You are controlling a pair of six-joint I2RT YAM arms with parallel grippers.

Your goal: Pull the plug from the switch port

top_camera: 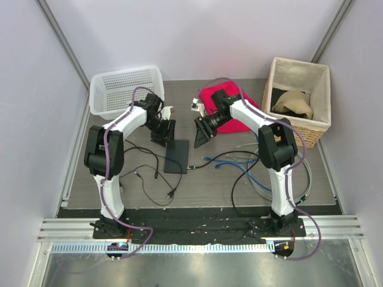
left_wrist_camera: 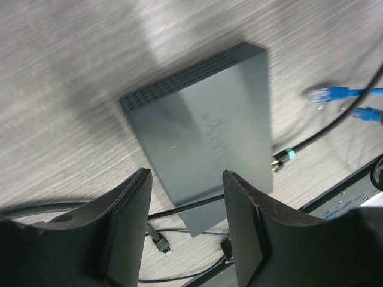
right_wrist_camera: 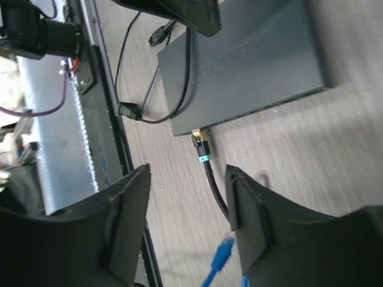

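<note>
Matte black, flat switch (left_wrist_camera: 203, 125) on grey counter (left_wrist_camera: 72, 72), plug (right_wrist_camera: 202, 149) at its edge; white walls (top_camera: 209, 36). Both my jaws gape empty.

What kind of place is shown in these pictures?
Probably a robot test cell in a lab: plain panel walls close in a small table, two arms are bolted to a metal rail, and the switch lies among loose cables.
</note>
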